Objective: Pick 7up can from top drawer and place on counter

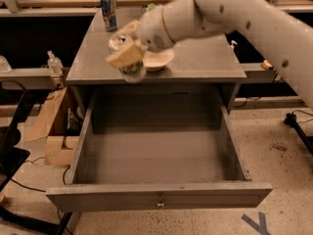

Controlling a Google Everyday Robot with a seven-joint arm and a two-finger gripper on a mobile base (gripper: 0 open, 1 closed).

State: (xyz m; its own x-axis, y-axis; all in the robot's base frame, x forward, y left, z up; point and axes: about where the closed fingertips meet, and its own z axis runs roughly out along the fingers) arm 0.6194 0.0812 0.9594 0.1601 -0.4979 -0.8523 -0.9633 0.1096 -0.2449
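My gripper (126, 53) is shut on the 7up can (130, 68), a short silver-white can with a silver top, held tilted. It hangs above the front left part of the counter (93, 62), just over its front edge. The top drawer (159, 195) is pulled wide open below, with a small metal knob at the middle of its front panel, and nothing lies inside it. My white arm comes in from the upper right and covers the back of the counter.
A white bowl (159, 60) sits on the counter right behind the can. A tall slim blue-and-silver can (108, 12) stands at the counter's back left. A cardboard box (49, 126) and cables lie on the floor at the left.
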